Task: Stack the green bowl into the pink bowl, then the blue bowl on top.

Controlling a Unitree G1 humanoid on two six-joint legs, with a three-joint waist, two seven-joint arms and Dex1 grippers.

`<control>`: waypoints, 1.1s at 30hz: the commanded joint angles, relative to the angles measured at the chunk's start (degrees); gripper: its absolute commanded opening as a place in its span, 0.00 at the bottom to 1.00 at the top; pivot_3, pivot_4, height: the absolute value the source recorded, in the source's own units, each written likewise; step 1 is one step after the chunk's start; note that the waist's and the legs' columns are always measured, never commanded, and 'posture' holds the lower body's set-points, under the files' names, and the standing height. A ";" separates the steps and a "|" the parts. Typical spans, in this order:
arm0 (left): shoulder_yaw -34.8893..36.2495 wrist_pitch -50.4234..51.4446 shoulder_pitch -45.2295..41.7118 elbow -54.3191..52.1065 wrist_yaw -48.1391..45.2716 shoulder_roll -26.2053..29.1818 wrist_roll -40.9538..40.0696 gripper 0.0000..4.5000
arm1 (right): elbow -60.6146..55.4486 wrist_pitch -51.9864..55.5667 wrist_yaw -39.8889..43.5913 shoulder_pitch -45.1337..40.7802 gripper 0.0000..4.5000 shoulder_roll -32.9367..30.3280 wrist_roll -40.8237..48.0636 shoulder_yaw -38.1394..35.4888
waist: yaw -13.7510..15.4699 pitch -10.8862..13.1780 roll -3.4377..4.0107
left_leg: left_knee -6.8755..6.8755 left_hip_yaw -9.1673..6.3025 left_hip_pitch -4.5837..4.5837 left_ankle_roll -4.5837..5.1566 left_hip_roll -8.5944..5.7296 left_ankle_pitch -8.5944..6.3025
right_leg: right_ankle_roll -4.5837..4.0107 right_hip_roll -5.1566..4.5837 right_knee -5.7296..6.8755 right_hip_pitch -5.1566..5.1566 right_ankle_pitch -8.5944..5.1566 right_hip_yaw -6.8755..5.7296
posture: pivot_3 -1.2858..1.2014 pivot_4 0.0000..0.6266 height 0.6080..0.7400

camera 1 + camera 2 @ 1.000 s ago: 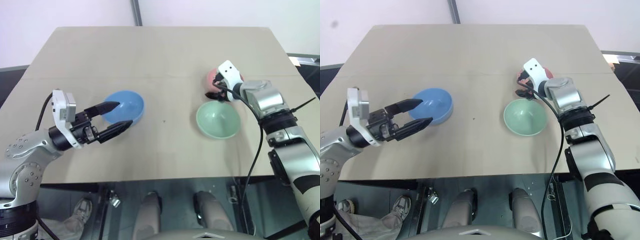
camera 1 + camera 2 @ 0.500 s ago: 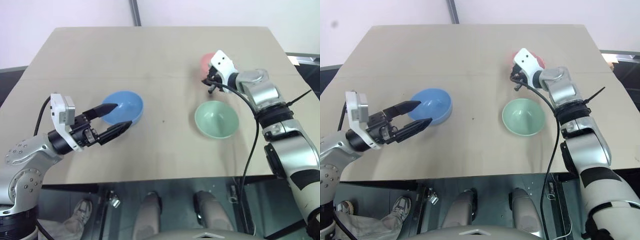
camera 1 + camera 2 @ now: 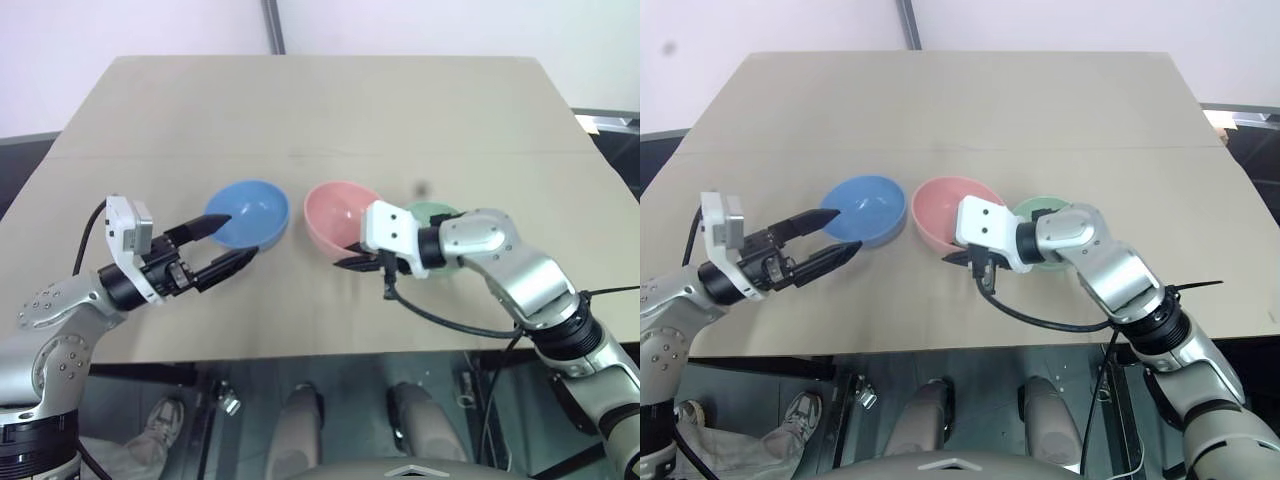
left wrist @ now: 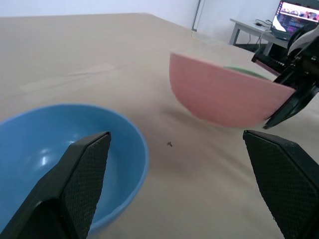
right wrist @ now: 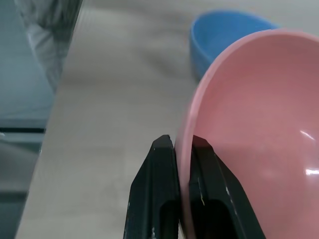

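Right hand [image 5: 182,219] pinches the pink bowl [image 3: 338,212] rim; green bowl [image 3: 432,214] lies just right, behind it; left hand [image 3: 228,242] spread

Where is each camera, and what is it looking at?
Head eyes: look down at the table; both arms show.
Left wrist: looks along the open left gripper at the blue bowl.
Right wrist: looks along the right gripper, pinching the pink bowl rim.
Shared: all show the blue and pink bowls.
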 commanded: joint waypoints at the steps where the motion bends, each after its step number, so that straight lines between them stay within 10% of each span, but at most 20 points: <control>1: 1.26 -1.63 0.08 0.55 -1.69 0.72 0.38 1.00 | 2.43 -2.91 -3.02 -2.24 0.01 1.20 -3.15 -0.03 | -0.01 0.00 0.00 | 0.01 0.00 0.01 0.00 0.00 0.00 | 0.00 0.00 0.03 0.00 0.00 0.00 | 0.52 0.24 1.00; 16: 2.57 -1.38 1.15 0.63 -1.86 1.04 0.36 1.00 | 15.96 -16.31 1.70 -5.73 0.01 5.44 -9.33 6.93 | -0.23 0.00 0.00 | -0.09 0.00 0.01 0.00 0.02 0.00 | -0.01 0.01 -0.04 -0.01 0.00 0.00 | 0.52 0.24 1.00; 23: 3.25 -0.94 1.20 0.28 -1.58 1.74 0.13 1.00 | 15.40 -17.35 1.29 -6.31 0.81 6.51 -10.79 4.31 | 0.27 -0.01 -0.01 | -0.08 0.00 -0.03 -0.01 0.00 0.00 | -0.01 -0.02 -0.08 0.00 0.00 -0.02 | 0.52 0.24 1.00; 33: 2.75 1.76 1.24 -0.39 -20.06 7.16 -8.14 1.00 | -8.36 6.49 3.64 -3.33 0.81 -5.82 1.16 -10.53 | 0.71 0.00 0.00 | -0.10 -0.01 -0.05 0.00 0.00 -0.01 | -0.02 -0.03 -0.13 0.00 -0.01 -0.03 | 0.52 0.24 1.00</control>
